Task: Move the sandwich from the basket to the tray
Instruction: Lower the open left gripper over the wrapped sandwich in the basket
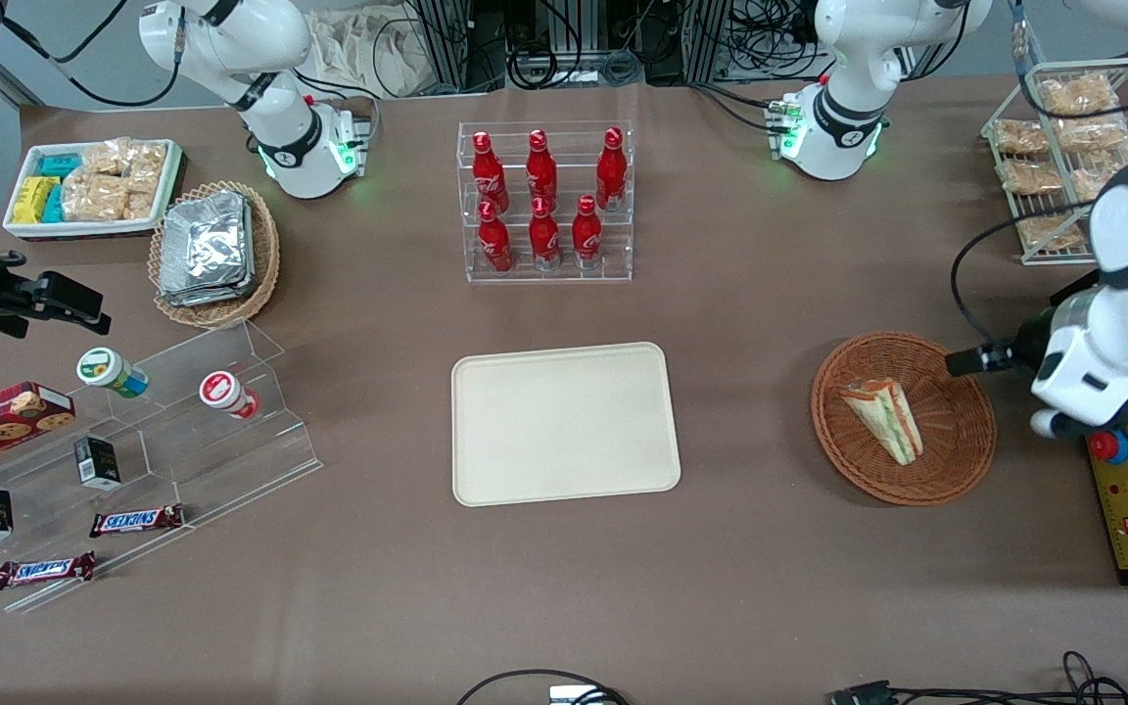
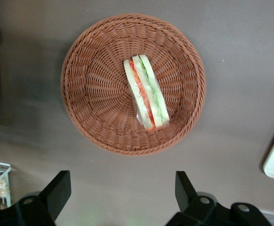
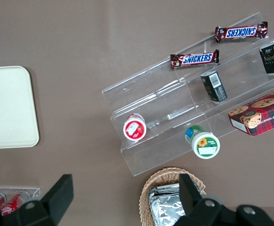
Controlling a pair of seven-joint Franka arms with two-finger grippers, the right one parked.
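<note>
Sandwich [image 1: 883, 420] first: we see the wedge of white bread with green and orange-red filling lying inside the round reddish-brown wicker basket [image 1: 956, 460], resting on the woven floor with one end close to the rim. From the left wrist camera the sandwich [image 2: 146, 92] lies a little off the centre of the basket [image 2: 92, 94], on its side with the layers showing. We find the left gripper [image 2: 122, 195] hovering above the brown table just beside the basket, its two black fingers [image 2: 57, 188] spread wide apart and holding nothing. In the front view the working arm's white wrist hangs over the table edge next to the basket. We see the cream-beige tray [image 1: 564, 423] flat on the table, well apart from the basket toward the parked arm's end, with a clear rack of red cola bottles [image 1: 544, 201] farther from the front camera.
</note>
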